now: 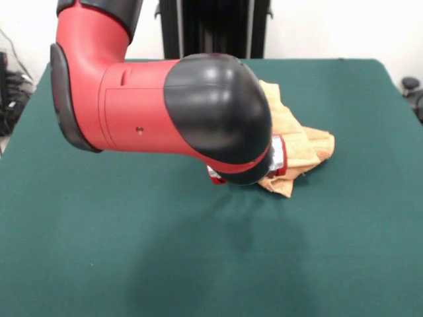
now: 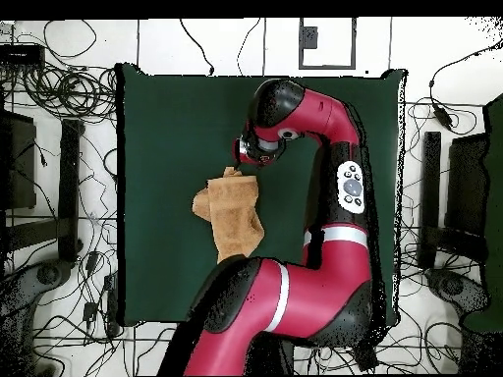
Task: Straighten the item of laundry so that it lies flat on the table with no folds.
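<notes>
Crumpled tan-orange terry towel point(image 2: 234, 211) lies centre-left on the dark green cloth worktop point(image 2: 157, 128), long axis running down-frame overhead, its upper end touching the gripper point(image 2: 248, 152) just above-right (gripper's hold or release cannot be told; elbow hides it in front view).

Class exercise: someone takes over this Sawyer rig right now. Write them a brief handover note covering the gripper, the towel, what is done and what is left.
Gripper: low over the table, at one end of the towel; the arm's elbow hides its tips in the front view, so open or shut cannot be told.
Towel: bunched and folded, a crumpled strip near mid-table running from the gripper toward the robot's base.
Done: nothing visibly flattened.
Left: spread the towel until it lies flat, without folds.
</notes>
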